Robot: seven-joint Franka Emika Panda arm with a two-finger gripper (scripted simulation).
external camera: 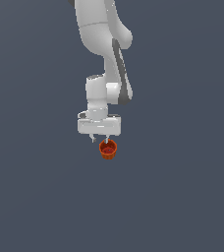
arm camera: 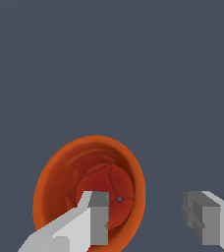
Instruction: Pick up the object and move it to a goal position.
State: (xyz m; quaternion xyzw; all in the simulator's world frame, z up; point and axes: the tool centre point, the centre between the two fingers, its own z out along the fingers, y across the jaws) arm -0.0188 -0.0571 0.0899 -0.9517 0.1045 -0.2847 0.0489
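While the fingers [arm camera: 97, 216] stand apart, one dips inside the cup [arm camera: 87, 189].

We have two views. The exterior view stands well back and looks steeply down on the white, rounded robot arm [external camera: 106, 54] at mid-frame, with the plain slate-grey surface [external camera: 30, 197] filling everything behind it; with no edge or horizon in sight, we cannot tell its exact height or angle. The wrist view sits on the arm itself, close in, facing along the white, blocky gripper [arm camera: 151, 216] toward the same grey surface, and looks straight into the open mouth of the small orange-red ribbed cup [arm camera: 60, 167]. Both views share that cup [external camera: 108, 149], the gripper [external camera: 100, 139] fingertips and the surrounding surface.
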